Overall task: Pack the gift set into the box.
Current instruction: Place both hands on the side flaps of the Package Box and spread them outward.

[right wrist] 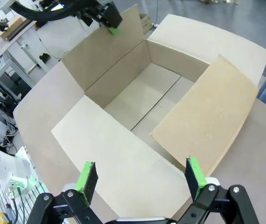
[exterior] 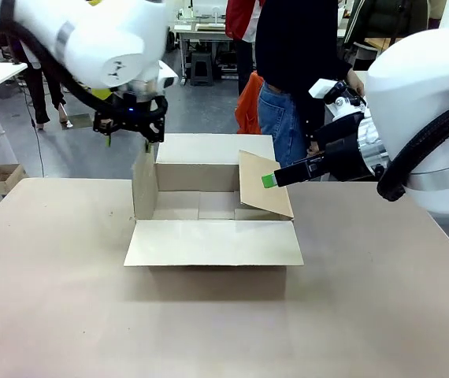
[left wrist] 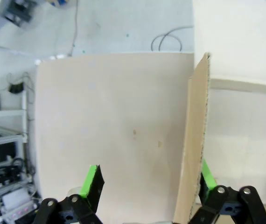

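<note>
My left tool [left wrist: 148, 177] is hanging spread open over the box's [exterior: 209, 244] upright left flap [left wrist: 191, 149], and the flap's edge is sitting inside the gap, close to one side. My right tool [right wrist: 140, 170] is gaping wide too, just beside the slanting right flap [exterior: 260, 193]. I am seeing the box standing open mid-worktop [exterior: 209, 339], toward the person [exterior: 287, 47] standing at the far side.

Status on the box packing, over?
Left end effector open, straddling upright left flap. Right end effector open beside right flap. Box open, nothing inside. Right flap leans over opening.
</note>
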You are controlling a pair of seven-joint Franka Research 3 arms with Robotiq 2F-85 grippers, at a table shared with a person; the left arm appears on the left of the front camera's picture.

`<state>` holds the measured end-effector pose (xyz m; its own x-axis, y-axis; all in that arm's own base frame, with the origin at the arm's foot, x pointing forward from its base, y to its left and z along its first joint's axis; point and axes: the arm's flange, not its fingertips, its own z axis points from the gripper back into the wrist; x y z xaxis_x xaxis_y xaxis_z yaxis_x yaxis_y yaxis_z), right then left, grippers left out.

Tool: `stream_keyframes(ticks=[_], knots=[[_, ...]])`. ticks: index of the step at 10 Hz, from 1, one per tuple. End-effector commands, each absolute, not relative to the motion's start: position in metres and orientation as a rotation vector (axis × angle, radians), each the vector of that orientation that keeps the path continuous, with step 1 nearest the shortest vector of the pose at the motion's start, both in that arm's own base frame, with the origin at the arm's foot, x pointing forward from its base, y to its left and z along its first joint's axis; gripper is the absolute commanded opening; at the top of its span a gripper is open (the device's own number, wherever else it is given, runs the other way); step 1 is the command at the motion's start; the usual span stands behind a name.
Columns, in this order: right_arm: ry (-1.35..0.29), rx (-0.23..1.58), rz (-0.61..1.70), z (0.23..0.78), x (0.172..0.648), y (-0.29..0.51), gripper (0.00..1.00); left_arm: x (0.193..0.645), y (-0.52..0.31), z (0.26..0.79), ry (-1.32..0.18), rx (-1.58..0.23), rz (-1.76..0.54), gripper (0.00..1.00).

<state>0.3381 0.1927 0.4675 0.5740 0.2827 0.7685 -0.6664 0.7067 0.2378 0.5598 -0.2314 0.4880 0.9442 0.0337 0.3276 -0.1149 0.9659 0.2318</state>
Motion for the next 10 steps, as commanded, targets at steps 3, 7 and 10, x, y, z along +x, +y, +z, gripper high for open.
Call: stream_keyframes(ticks=[3,7,10], knots=[[-0.781,0.539,0.579,0.468,0.339,0.193,1.00,0.548,-0.154,0.471,-0.232,-0.040,0.098,1.00],[-0.781,0.539,0.579,0.468,0.339,0.193,1.00,0.553,-0.071,0.430,-0.167,-0.341,0.142,1.00],[-0.654,0.384,0.642,0.494,0.344,0.219,1.00,0.559,-0.085,0.435,-0.172,-0.239,0.176,1.00]])
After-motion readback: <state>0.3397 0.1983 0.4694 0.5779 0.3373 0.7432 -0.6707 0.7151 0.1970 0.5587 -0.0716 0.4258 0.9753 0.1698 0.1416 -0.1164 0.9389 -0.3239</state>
